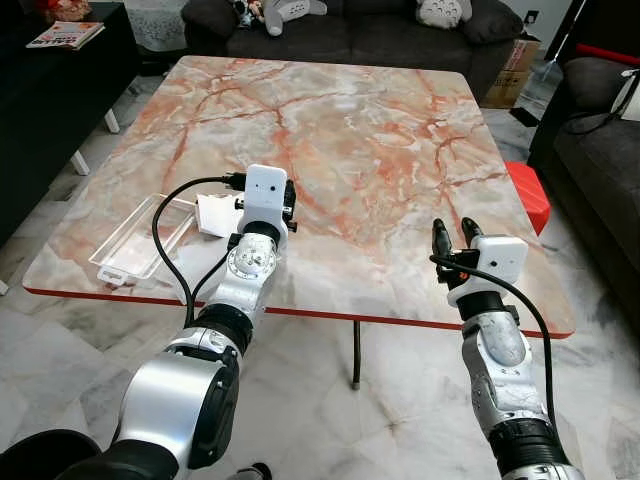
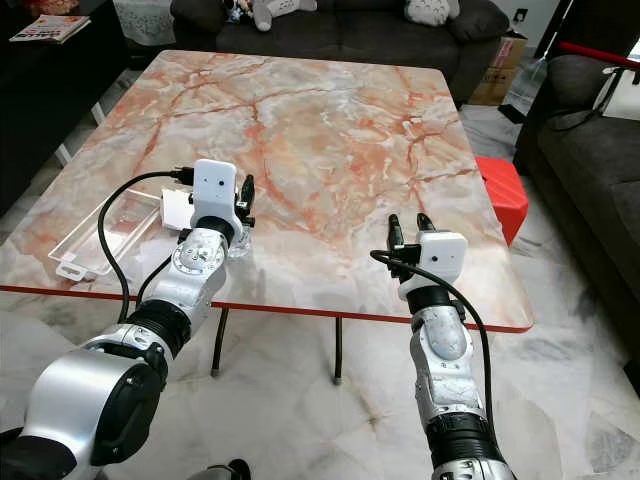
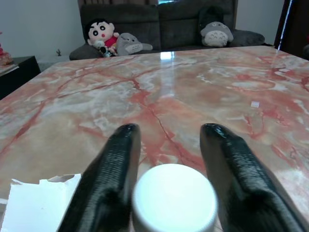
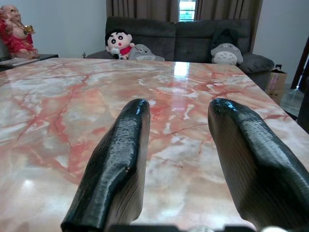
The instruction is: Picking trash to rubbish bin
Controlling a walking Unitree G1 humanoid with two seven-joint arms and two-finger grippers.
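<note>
Trash: a clear tray (image 1: 140, 236), torn white paper (image 1: 217, 214) and a small white-capped bottle (image 3: 174, 197) lie on the marble table (image 1: 330, 140), all near its front left edge.
Tray: farthest left on the table, close to the front left corner, lying flat; the paper is just beside it.
Paper: between the tray and the left gripper; in the left wrist view its ragged edge sits just beside the left finger (image 3: 108, 183).
Bottle: between the left gripper's two fingers, its round white cap facing the wrist camera; whether the fingers touch it cannot be told.
Left gripper (image 3: 169, 133): over the table's front left part, fingers spread to either side of the bottle, not pressed together.
Left arm cable (image 1: 165, 235): black, looping over the tray and paper side of the table.
Right gripper (image 1: 455, 234): at the table's front right edge, well apart from the trash, fingers parted with bare marble between them.
Red box (image 1: 527, 193): on the floor just beside the table's right edge.
Sofa (image 1: 350, 30): behind the table's far edge, with plush toys (image 4: 123, 46) on it.
</note>
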